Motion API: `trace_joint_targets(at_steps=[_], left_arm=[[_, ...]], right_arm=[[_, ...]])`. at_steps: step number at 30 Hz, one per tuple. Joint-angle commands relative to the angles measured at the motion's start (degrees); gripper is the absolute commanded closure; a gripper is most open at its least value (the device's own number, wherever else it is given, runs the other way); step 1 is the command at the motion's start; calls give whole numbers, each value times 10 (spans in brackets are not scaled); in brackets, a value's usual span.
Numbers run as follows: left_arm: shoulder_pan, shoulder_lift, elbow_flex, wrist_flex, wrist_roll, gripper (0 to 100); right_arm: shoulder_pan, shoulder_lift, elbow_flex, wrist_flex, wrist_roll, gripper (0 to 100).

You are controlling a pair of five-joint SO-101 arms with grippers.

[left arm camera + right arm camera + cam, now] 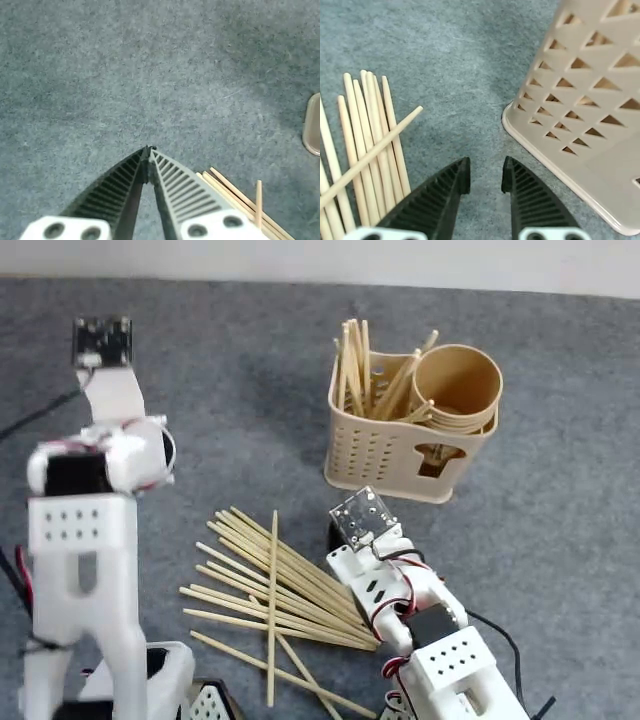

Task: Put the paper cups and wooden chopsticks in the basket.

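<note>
Here's the basket (pixel 385 455), upright toward the far side of the grey desk (pixel 230 390), and it is already loaded. A nested stack of paper cups (pixel 458 380) sits in its right-hand part, mouth tipped slightly upward. A bundle of chopsticks (pixel 355 365) pokes out on the left, a few of them leaning across against the cups. On the near side, a fan of loose chopsticks (pixel 270 585) lies flat on the desk between the two arms, with one stick laid crosswise over the rest. The right gripper (pixel 485 167) is low over the desk, right in the lane between that pile and the basket. Its fingers (pixel 445 195) are parted and released, with grey desk showing in the gap. In the right wrist view the basket's perforated wall is just beside one finger, and the tips of the loose sticks are near the other. Over to the left gripper (pixel 149 149): its fingers (pixel 172 177) are clenched tip to tip, gripping nothing, above bare desk. In the left wrist view a few stick ends lie close beside it and a rounded corner of the basket shows at the edge. From above, the left arm stands at the left of the desk, well apart from the basket.
</note>
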State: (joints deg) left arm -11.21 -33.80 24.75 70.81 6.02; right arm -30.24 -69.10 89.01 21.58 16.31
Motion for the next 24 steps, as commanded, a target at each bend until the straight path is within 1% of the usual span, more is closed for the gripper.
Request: trace_joint_targets(at_steps=[1,4,6,10,14,18,24], left_arm=[[-31,-91,112,-79,-3,995],[-57,-107,154,-95,-3,995],[-74,-107,173,-95,-3,995],[-107,-109,209,-108,-3,995],[-123,-110,271,-167,-1,995],[-136,-111,320,-225,1,995],[-153,-111,349,-238,1,995]], right_arm=[[5,-11,-7,-10,3,879],[5,-11,-7,-9,-1,879],[6,-11,-6,-2,-24,879],[4,-10,-45,78,-33,879],[5,-10,-89,134,-35,879],[5,-10,-109,154,-70,879],[3,-9,-180,237,-74,879]])
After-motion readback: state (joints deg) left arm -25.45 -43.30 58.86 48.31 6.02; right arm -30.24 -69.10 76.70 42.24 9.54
